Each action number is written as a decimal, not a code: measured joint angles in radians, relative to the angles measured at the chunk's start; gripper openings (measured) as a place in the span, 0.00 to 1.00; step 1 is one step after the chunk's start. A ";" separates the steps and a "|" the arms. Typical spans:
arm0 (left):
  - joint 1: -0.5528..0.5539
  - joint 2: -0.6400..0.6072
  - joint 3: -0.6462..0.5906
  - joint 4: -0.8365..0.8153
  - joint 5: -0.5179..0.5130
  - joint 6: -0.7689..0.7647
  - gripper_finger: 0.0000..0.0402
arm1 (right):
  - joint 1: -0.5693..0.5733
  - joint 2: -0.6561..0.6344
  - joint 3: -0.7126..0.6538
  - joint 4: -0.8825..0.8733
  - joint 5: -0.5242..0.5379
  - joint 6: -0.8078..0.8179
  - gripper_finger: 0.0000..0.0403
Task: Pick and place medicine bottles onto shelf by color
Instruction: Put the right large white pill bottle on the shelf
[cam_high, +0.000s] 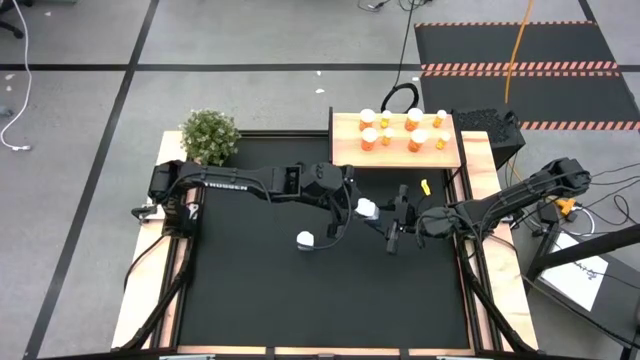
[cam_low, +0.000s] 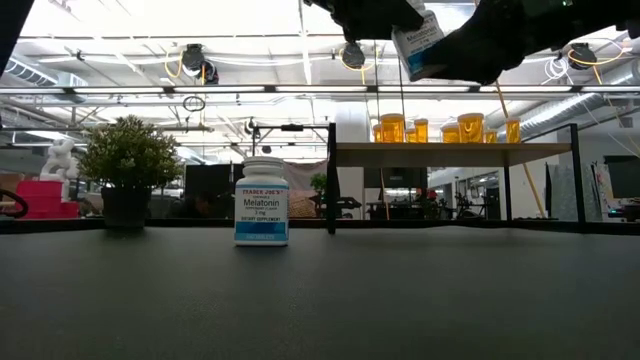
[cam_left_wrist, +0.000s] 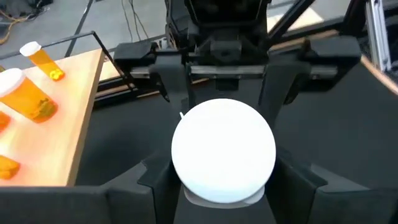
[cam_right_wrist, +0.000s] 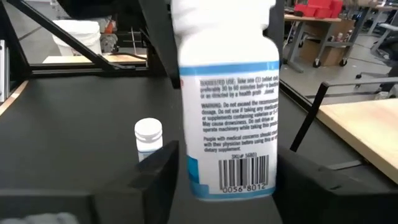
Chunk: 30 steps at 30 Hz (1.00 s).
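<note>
Your white plastic medicine bottle with the blue-banded label (cam_right_wrist: 230, 124) hangs above the mat's centre, between both arms. The left gripper (cam_left_wrist: 224, 180) is clamped on its round cap. The right gripper (cam_high: 393, 225) beside it is gripping the bottle too. Expect it to be light, rigid and slick, so hold the body below the cap. The pale wooden shelf (cam_high: 345, 135) lies at 12 o'clock, and a second white bottle (cam_high: 305, 240) stands at 8.

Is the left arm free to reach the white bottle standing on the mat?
Probably not yet: its end effector grips the lifted white bottle, though the standing bottle sits unobstructed.
</note>
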<state>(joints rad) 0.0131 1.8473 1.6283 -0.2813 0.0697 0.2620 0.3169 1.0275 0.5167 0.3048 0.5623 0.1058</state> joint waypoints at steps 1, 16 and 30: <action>0.002 -0.007 -0.001 -0.008 -0.001 0.015 0.47 | 0.000 0.000 0.000 0.002 0.002 -0.002 0.57; 0.208 -0.089 0.152 -0.213 -0.011 0.118 0.45 | -0.002 -0.001 0.000 -0.066 0.065 -0.044 0.71; 0.491 -0.085 0.361 -0.302 0.112 0.270 0.42 | -0.047 -0.001 -0.001 -0.060 0.065 -0.239 0.69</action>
<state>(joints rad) 0.5043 1.7626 1.9896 -0.5832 0.1817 0.5319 0.2703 1.0267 0.5159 0.2451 0.6277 -0.1333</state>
